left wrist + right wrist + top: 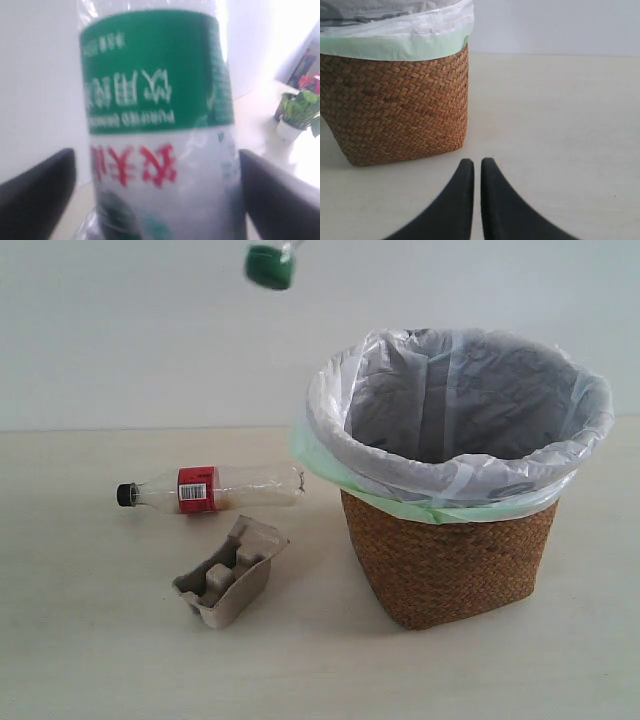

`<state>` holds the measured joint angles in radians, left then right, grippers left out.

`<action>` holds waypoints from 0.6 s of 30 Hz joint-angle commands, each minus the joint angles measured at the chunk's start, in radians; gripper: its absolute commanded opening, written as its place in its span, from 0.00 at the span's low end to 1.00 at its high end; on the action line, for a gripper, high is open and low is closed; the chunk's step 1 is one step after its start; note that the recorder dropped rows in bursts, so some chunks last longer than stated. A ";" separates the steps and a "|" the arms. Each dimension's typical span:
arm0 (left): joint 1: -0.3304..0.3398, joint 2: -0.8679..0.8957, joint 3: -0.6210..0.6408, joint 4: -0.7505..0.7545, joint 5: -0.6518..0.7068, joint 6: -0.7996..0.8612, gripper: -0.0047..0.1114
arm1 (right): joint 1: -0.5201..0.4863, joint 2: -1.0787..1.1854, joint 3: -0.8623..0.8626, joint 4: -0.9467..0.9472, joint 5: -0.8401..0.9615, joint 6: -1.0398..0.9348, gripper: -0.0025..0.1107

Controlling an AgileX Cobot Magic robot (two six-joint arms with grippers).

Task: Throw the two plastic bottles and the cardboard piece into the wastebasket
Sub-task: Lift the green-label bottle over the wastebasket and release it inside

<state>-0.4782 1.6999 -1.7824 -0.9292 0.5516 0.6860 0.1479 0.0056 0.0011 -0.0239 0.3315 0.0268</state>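
The stout bottle with the green-white label fills the left wrist view, and my left gripper is opening around it with a dark finger on either side. In the exterior view only the green part of its label shows, high in the air left of the wastebasket; the gripper itself is out of that view. The slimmer black-capped bottle lies on its side on the table. In front of it sits the cardboard piece. My right gripper is shut and empty, low over the table beside the wastebasket.
A pale table carries everything, with a plain white wall behind. A small potted plant shows at the edge of the left wrist view. The wastebasket's white bag liner hangs over its rim.
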 commanded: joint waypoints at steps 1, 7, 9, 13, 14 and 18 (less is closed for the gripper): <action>-0.070 0.073 -0.086 0.105 -0.070 -0.029 0.98 | 0.001 -0.006 -0.001 -0.008 -0.009 -0.004 0.04; -0.066 0.117 -0.086 0.300 -0.089 -0.211 0.96 | 0.001 -0.006 -0.001 -0.008 -0.009 -0.004 0.04; -0.066 0.117 -0.086 0.329 -0.087 -0.216 0.96 | 0.001 -0.006 -0.001 -0.008 -0.009 -0.004 0.04; -0.066 0.103 -0.086 0.384 -0.085 -0.216 0.96 | 0.001 -0.006 -0.001 -0.008 -0.009 -0.004 0.04; -0.066 0.101 -0.086 0.410 -0.078 -0.216 0.96 | 0.001 -0.006 -0.001 -0.008 -0.009 -0.004 0.04; -0.066 0.087 -0.086 0.576 0.015 -0.309 0.96 | 0.001 -0.006 -0.001 -0.008 -0.009 -0.004 0.04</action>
<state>-0.5469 1.8010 -1.8628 -0.4536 0.5061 0.4586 0.1479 0.0056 0.0011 -0.0239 0.3315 0.0268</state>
